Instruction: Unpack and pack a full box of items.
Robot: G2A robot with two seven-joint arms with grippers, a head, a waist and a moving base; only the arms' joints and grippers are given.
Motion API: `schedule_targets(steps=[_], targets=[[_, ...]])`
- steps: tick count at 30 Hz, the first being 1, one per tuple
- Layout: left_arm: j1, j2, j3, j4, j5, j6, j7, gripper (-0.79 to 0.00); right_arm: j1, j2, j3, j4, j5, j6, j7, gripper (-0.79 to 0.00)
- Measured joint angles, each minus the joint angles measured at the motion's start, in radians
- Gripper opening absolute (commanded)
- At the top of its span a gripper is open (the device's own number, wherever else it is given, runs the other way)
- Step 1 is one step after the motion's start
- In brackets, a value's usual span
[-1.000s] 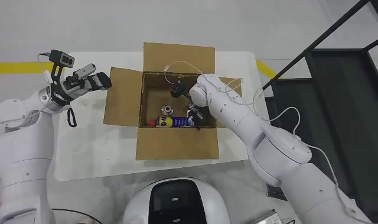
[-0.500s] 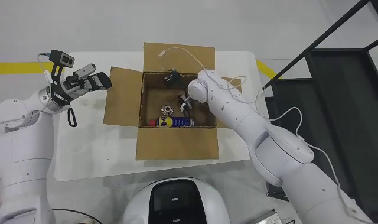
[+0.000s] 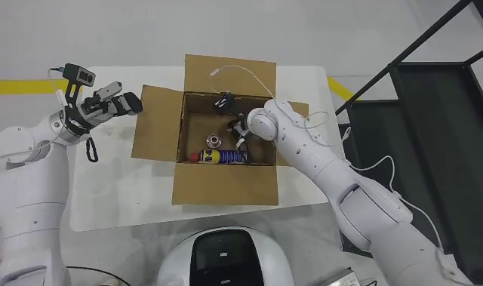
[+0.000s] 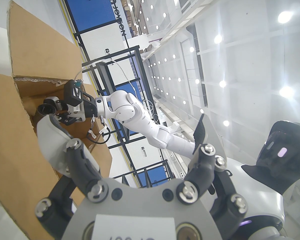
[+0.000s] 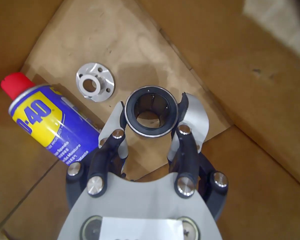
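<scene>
Top view: The box (image 3: pixel 226 184) stands open at the middle of the surface (image 3: pixel 113 188), all four flaps folded outward. The right gripper (image 3: pixel 240 132) is inside the opening, near the middle of the interior. A spray can (image 3: pixel 221 156) lies on its side along the near wall, red cap to the left. A silver flange (image 3: pixel 214 141) lies flat just beyond the can, to the left of the right gripper and apart from it. The left gripper (image 3: pixel 130 103) is above the left part of the surface, just left of the box's left flap and not touching it.

Left wrist view: The left gripper (image 4: pixel 125 131) has its fingers spread wide with nothing between them. Farther off, the right gripper (image 4: pixel 65 116) is at the box (image 4: pixel 40 51) opening, with a dark-ended cylindrical bearing (image 4: pixel 46 108) at its tip.

Right wrist view: The right gripper (image 5: pixel 152 106) is clamped on the bearing (image 5: pixel 140 129), one finger on each side of its barrel and its open black end facing the camera. The bearing is raised off the box floor (image 5: pixel 110 33). The flange (image 5: pixel 95 81) lies flat on the floor, near the bearing but clear of it. The spray can (image 5: pixel 45 123) lies just beside one finger; whether they touch cannot be determined.
</scene>
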Motion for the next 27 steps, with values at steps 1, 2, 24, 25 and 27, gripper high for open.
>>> schedule_targets(steps=[1,2,24,25,27], targets=[[0.000,0.000,0.000,0.000,0.000,0.000,0.000,0.000,-0.014,0.008,0.010,-0.019,-0.007,0.000,0.013,0.000],[0.000,0.000,0.000,0.000,0.000,0.000,0.000,0.000,-0.024,0.013,0.019,-0.034,-0.010,0.001,0.021,0.000],[0.000,0.000,0.000,0.000,0.000,0.000,0.000,0.000,-0.080,0.033,0.058,-0.130,-0.053,0.036,0.139,-0.751],[0.000,0.000,0.000,0.000,0.000,0.000,0.000,0.000,-0.074,0.029,0.054,-0.116,-0.049,0.039,0.135,-0.785],[0.000,0.000,0.000,0.000,0.000,0.000,0.000,0.000,-0.065,0.022,0.047,-0.095,-0.043,0.047,0.132,-0.785]])
